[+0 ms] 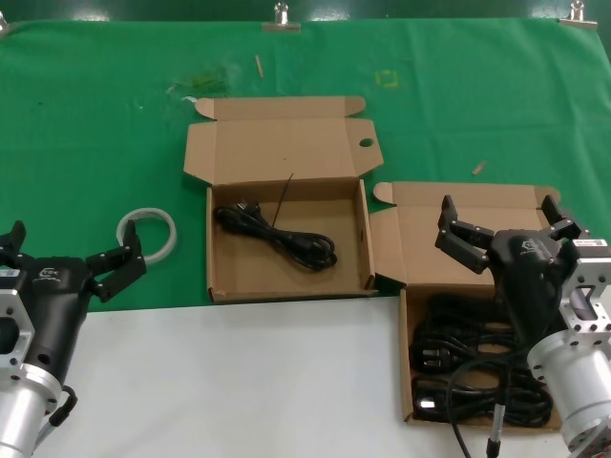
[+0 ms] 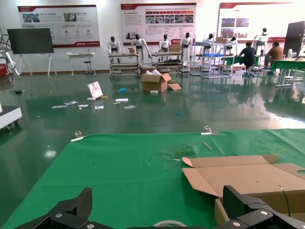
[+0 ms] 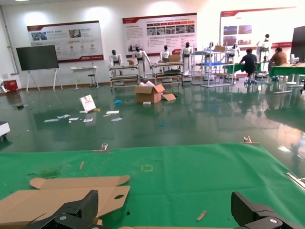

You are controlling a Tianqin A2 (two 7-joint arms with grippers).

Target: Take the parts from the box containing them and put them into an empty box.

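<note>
While my left gripper (image 1: pixel 69 260) waits low at the near left edge of the table, fingers spread and holding nothing, the transfer sits between one cord and the next. Just beyond its fingertips lies a white ring of tape (image 1: pixel 148 232) on the green cloth (image 1: pixel 86 134), no part of this job. Moving right, the receiving box (image 1: pixel 286 239) stands in the middle with its lid folded back, and one black power cord (image 1: pixel 277 235) already lies across its floor in a loose coil, so that box is no longer truly empty. Further right is the source box (image 1: pixel 449 224), its side flap splayed toward the middle box, and in its tray a tangled heap of remaining cords (image 1: pixel 473 367) with plugs showing. My right gripper (image 1: pixel 504 233) hovers above the far end of that box, fingers wide apart and empty, pointing away from me over the back wall.

I judge the step in hand to be the reach for another cord. The next move calls for bringing my right gripper back and down over the heap, picking a single loop that stands clear of its neighbours, and closing on it alone, since the coils overlap and could drag each other out
</note>
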